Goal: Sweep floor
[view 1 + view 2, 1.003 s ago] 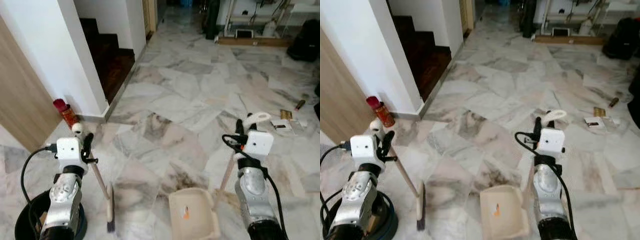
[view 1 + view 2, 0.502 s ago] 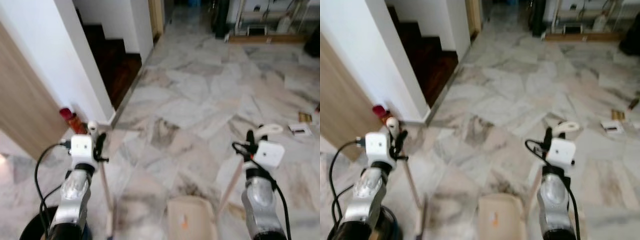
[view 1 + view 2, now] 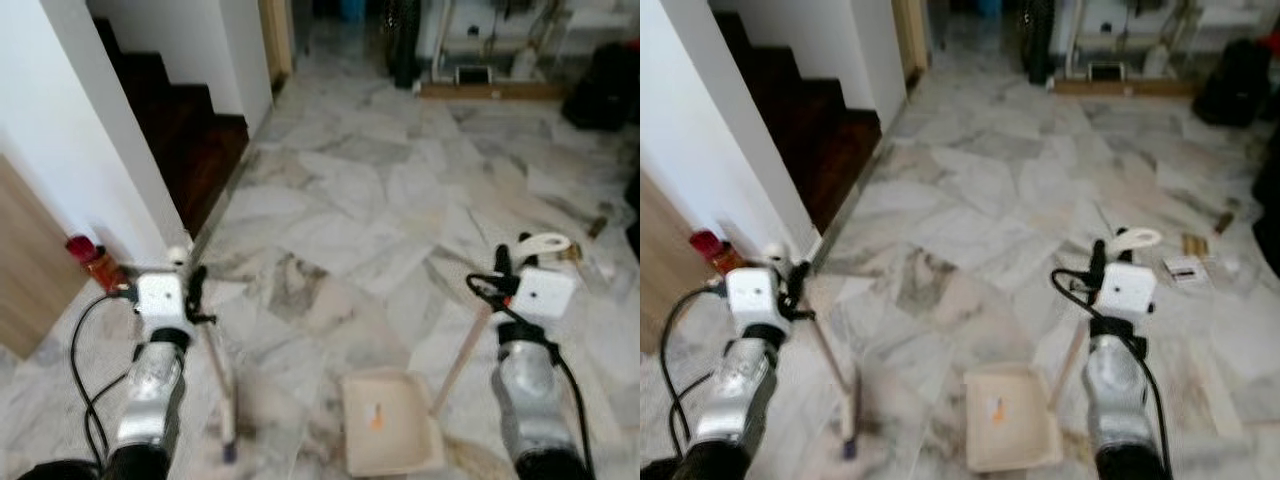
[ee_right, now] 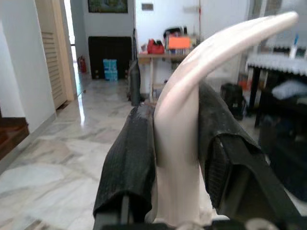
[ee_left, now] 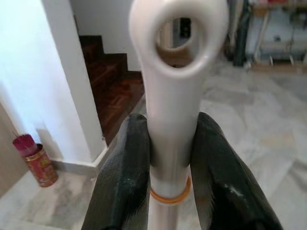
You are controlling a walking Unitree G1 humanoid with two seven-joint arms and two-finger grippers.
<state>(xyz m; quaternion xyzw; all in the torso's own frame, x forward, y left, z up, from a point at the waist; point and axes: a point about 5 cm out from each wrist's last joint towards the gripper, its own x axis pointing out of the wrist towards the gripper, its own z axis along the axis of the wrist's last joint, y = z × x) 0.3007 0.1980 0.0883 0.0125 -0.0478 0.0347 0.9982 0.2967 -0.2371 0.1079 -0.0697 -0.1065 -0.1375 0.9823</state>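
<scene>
The right gripper (image 4: 176, 143) has its jaws closed on the curved cream dustpan handle (image 4: 192, 96). Beyond lie the marble floor (image 4: 57, 163), a louvred door (image 4: 50, 52) and a distant cluttered surface (image 4: 163, 56).

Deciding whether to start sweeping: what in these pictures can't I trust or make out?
- Broom head: motion-blurred in both eye views; bristle contact with the floor unclear.
- Litter beyond the right claw: too small and soft to identify.
- Dust on the marble floor: veining and blur hide it.
- Dustpan front edge: cannot tell if it sits flat.
- Red can: label unreadable.
</scene>
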